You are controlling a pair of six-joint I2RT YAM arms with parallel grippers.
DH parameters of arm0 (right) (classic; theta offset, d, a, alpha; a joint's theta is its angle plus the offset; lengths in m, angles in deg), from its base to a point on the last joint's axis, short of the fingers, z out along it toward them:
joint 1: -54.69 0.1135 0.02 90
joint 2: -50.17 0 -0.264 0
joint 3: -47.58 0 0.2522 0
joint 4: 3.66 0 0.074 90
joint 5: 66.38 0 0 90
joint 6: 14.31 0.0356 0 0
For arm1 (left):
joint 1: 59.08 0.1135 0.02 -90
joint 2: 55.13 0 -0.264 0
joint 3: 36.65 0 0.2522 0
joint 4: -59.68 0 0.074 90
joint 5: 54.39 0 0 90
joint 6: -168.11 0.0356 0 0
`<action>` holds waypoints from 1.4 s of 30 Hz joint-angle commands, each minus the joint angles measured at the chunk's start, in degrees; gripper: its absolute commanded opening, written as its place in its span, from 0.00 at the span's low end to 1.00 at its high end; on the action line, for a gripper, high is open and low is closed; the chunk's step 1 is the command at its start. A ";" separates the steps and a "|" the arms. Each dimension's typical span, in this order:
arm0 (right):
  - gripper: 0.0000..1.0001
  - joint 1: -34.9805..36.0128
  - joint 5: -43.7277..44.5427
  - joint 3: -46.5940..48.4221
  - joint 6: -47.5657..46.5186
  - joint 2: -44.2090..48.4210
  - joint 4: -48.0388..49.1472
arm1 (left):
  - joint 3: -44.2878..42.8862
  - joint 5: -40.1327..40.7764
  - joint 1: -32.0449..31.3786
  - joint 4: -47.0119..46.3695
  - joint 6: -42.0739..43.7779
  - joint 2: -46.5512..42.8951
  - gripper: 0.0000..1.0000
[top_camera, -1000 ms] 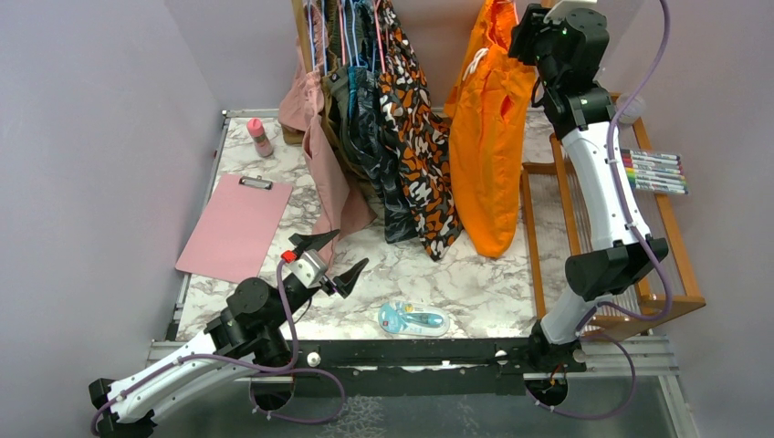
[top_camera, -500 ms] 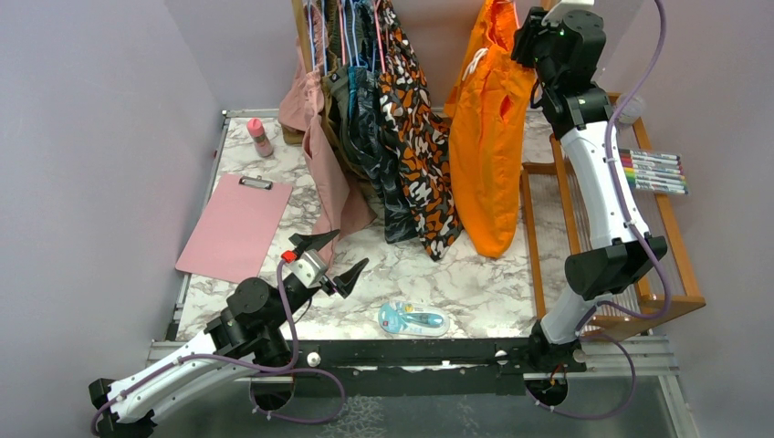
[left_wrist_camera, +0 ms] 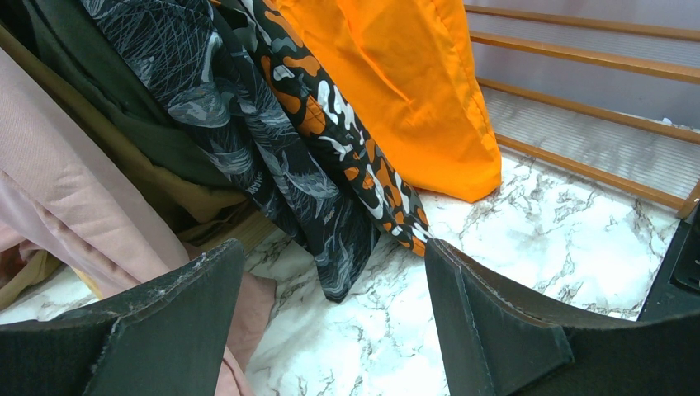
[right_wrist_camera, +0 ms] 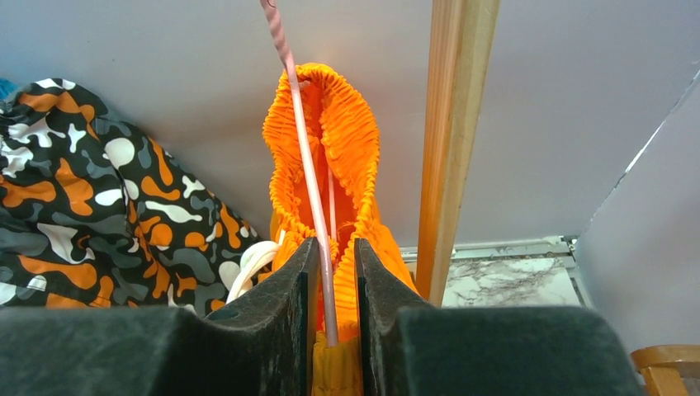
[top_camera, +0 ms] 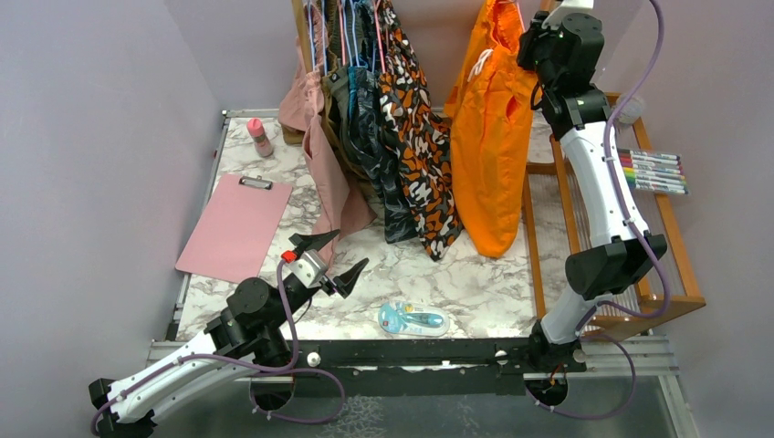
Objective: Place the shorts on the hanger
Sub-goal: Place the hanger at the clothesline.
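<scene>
The bright orange shorts (top_camera: 488,146) hang at the back of the table, their gathered waistband (right_wrist_camera: 326,140) uppermost and a white drawstring beside it. The thin pink wire of the hanger (right_wrist_camera: 309,173) runs down through the waistband. My right gripper (right_wrist_camera: 336,243) is raised high at the top of the shorts (top_camera: 525,41), its fingers pressed in on the waistband fabric with the hanger wire between them. My left gripper (top_camera: 333,260) is held above the table near the front centre, open and holding nothing (left_wrist_camera: 334,252); the shorts' lower end (left_wrist_camera: 404,74) lies beyond it.
Hanging left of the shorts are an orange-black-white patterned garment (top_camera: 415,137), dark garments and a dusty pink one (top_camera: 324,164). A wooden post (right_wrist_camera: 450,140) stands just right of the waistband. A pink clipboard (top_camera: 235,226), pink bottle (top_camera: 260,137), blister pack (top_camera: 413,318), markers (top_camera: 653,172) and wooden rack (top_camera: 680,265) surround.
My right gripper has narrowed onto the waistband and hanger wire. The left arm has not moved.
</scene>
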State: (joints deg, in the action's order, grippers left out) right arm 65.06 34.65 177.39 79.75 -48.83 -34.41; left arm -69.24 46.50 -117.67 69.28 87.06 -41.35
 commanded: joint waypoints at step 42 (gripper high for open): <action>0.52 -5.45 -13.39 -1.48 9.77 6.87 -1.64 | 0.38 0.45 0.22 -0.58 -0.35 0.14 0.83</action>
State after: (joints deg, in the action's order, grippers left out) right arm 59.81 27.37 175.90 87.49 -46.80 -35.31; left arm -69.24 46.55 -117.64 69.30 87.06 -41.35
